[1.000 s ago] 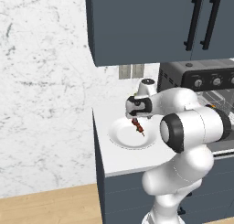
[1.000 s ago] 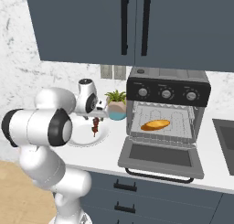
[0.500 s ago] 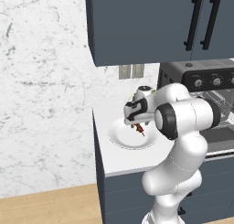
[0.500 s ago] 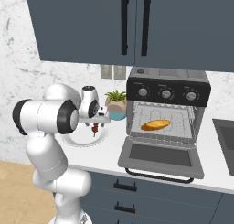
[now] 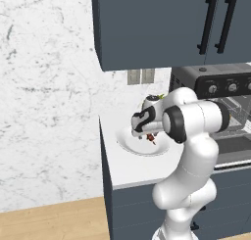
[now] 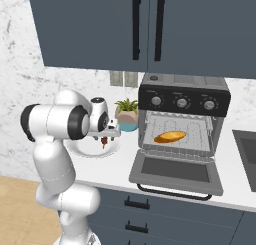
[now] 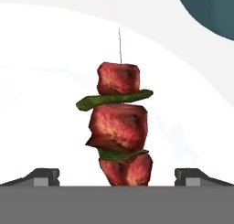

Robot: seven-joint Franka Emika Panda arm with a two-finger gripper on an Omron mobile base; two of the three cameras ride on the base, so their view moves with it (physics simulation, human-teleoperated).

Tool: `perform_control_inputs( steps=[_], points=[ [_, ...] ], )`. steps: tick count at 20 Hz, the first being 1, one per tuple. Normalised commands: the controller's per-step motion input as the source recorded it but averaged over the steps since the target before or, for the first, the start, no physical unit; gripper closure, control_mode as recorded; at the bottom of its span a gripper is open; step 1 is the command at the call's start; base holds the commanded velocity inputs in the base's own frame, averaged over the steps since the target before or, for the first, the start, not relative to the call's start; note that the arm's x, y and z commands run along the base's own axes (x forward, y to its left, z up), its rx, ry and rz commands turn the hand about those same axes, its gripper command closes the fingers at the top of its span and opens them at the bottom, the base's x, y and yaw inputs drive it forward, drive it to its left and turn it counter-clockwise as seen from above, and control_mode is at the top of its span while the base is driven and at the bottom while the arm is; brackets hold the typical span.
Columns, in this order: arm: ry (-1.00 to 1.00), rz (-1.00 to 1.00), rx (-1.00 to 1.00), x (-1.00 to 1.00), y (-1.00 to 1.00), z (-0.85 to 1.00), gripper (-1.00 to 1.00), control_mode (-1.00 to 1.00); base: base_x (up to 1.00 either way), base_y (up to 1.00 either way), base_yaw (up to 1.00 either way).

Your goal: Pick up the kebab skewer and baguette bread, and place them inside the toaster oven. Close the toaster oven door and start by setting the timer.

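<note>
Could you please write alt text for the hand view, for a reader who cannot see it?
A kebab skewer of reddish meat chunks and green vegetable slices lies on a white plate, centred between the fingertips of the open gripper. A curved teal object shows at the top right corner.

baguette bread (image 6: 169,136) inside open toaster oven (image 6: 182,120), hand (image 6: 104,138) over kebab skewer (image 6: 104,141)

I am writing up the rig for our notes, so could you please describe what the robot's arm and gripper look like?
The arm is glossy white, built of rounded, bulbous segments with dark grey-black rings at the joints. The gripper has a white body with black trim and two small dark grey finger tips. No cables or markings are visible.
</note>
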Motion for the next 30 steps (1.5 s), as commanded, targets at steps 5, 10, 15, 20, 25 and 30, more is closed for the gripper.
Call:
perform_control_inputs(
  steps=[5,10,15,20,25,30],
  points=[
    [0.00,0.00,0.00,0.05,0.00,-0.15,-1.00,-1.00,0.00,0.00,0.00],
    [0.00,0.00,0.00,0.00,0.00,-0.13,1.00,-1.00,0.00,0.00,0.00],
    [0.00,0.00,0.00,0.00,0.00,-0.14,1.00,-1.00,0.00,0.00,0.00],
    [0.00,0.00,0.00,-0.01,0.00,-0.24,1.00,-1.00,0.00,0.00,0.00],
    [-0.02,-0.04,0.00,-0.12,0.02,-0.06,1.00,-1.00,0.00,0.00,0.00],
    [-0.06,-0.14,-0.01,-0.38,0.02,0.62,1.00,-1.00,0.00,0.00,0.00]
  ],
)
